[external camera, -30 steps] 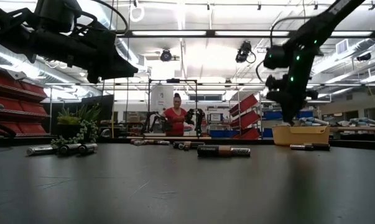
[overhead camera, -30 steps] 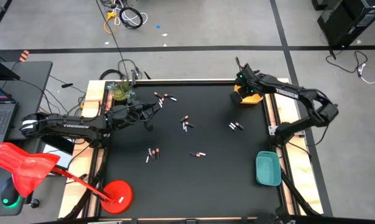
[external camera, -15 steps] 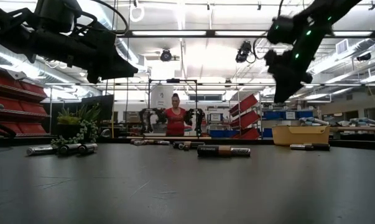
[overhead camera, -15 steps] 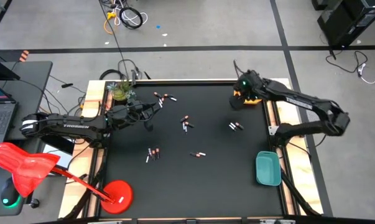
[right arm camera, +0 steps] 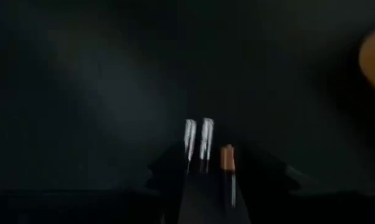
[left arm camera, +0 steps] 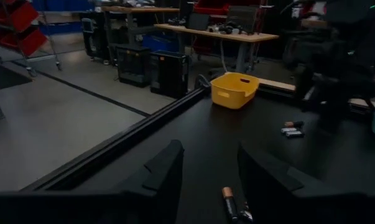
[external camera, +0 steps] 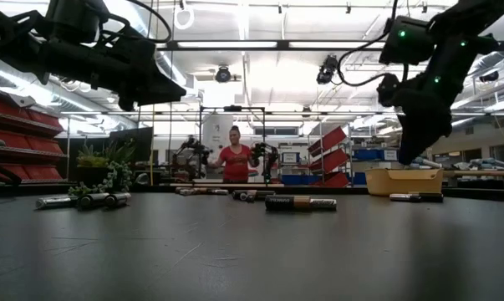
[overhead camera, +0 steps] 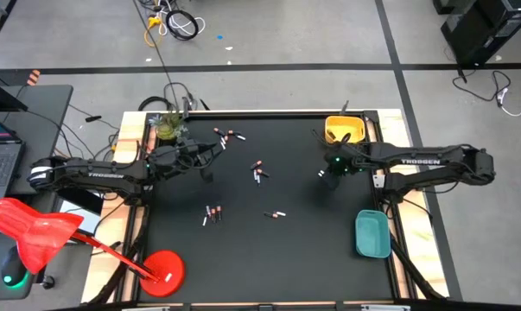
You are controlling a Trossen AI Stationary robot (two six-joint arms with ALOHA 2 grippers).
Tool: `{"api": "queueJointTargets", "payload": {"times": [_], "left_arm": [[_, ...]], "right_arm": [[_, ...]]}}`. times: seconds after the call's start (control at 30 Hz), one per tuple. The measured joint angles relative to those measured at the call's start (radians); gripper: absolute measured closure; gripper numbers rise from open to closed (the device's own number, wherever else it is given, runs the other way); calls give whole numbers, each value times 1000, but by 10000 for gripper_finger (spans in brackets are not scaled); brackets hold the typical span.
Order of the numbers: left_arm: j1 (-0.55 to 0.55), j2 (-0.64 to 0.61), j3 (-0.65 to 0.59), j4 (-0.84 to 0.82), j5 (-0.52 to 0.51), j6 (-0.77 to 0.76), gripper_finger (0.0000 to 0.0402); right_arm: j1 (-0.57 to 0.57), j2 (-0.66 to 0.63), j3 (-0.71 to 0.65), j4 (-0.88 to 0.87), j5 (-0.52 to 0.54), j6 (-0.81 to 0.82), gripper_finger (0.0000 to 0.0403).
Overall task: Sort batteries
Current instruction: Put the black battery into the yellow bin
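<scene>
High view: the right claw [overhead camera: 330,169] hangs over the black surface [overhead camera: 243,250] just in front of the yellow tray [overhead camera: 344,130], directly above a small cluster of batteries [right arm camera: 207,144]. Its wrist view frames two silvery cells and one copper-topped cell between its fingers [right arm camera: 168,171], which stand spread, a pose that reads as lining up for a pick. The remaining batteries lie scattered across the surface to the left of the yellow tray: one group [overhead camera: 225,136] well off near the far edge, another [overhead camera: 258,169] nearer the middle, and two more [overhead camera: 212,213] [overhead camera: 276,214] toward the near side. The teal tray [overhead camera: 371,234] sits on the near side of the yellow tray, along the same right edge, presumably so sorted cells can go to either. The left claw [overhead camera: 210,154] waits well to the left of the yellow tray, spread and empty, with a small group of batteries lying just ahead of it.
</scene>
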Motion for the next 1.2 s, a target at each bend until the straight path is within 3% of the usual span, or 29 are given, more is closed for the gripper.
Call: {"api": "queueJointTargets", "payload": {"times": [0.2, 0.77, 0.87, 1.03, 1.2], "left_arm": [[0, 0, 0, -2, 21, -2, 245], [0, 1, 0, -8, 21, -3, 245], [0, 1, 0, -9, 21, -3, 245], [0, 1, 0, -9, 21, -3, 245], [0, 1, 0, -9, 21, -3, 245]], "right_arm": [[1, 82, 0, -67, 27, 93, 257], [-14, 316, 6, -57, -63, 38, 253], [-14, 348, 11, -59, -63, 33, 272], [-14, 356, 13, -53, -69, 39, 357], [-14, 328, 4, -57, -70, 58, 357]]}}
